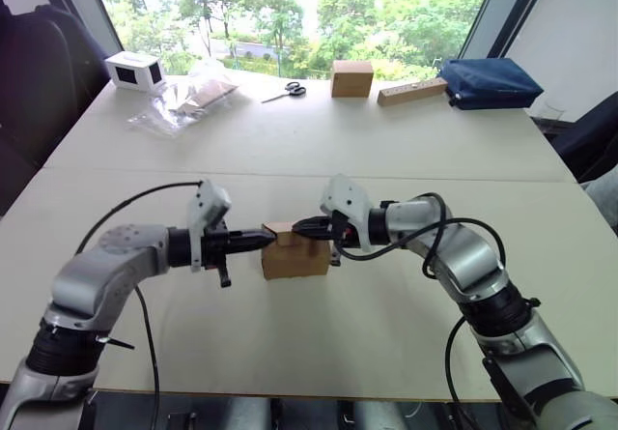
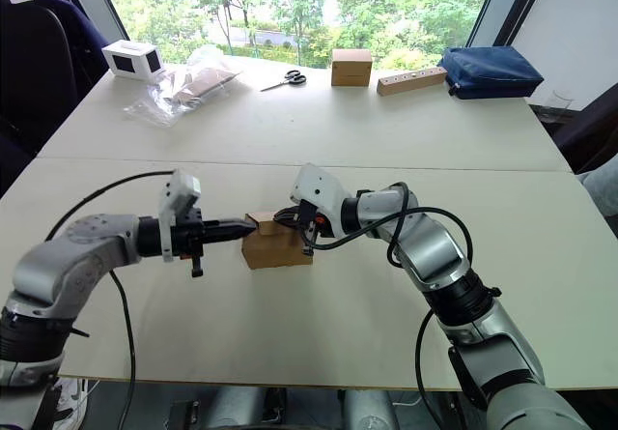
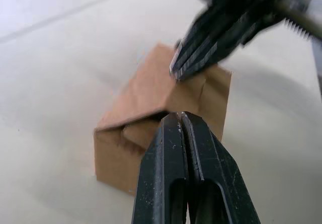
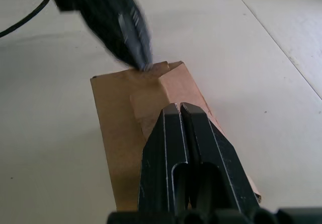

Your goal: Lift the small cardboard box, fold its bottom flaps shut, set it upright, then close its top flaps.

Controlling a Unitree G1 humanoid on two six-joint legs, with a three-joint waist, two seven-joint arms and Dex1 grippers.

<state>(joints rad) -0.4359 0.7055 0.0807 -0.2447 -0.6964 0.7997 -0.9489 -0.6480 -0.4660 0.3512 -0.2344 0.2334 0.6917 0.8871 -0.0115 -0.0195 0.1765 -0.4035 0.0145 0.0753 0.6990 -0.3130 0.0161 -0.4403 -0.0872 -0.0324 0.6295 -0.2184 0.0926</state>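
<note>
The small cardboard box [image 1: 294, 258] stands on the table [image 1: 319, 343] between my two arms. Its top flaps [image 4: 163, 83] are folded over. The flap edge at the end facing my left arm is a little raised, with a dark gap under it [image 3: 136, 128]. My left gripper [image 1: 271, 239] is shut, and its tips touch that raised flap edge. From the other side my right gripper [image 1: 298, 225] is also shut and rests on top of the flaps. Neither holds anything. In the left wrist view the right gripper's fingers [image 3: 201, 53] meet the box top just beyond the left fingers [image 3: 179, 148].
Along the far edge are a white box with a black window [image 1: 135, 70], a clear plastic bag [image 1: 188, 97], scissors [image 1: 286, 90], a squarer brown box [image 1: 351, 78], a wooden block [image 1: 412, 91] and a blue bag [image 1: 488, 82]. A seam between tabletops [image 1: 290, 171] runs behind the box.
</note>
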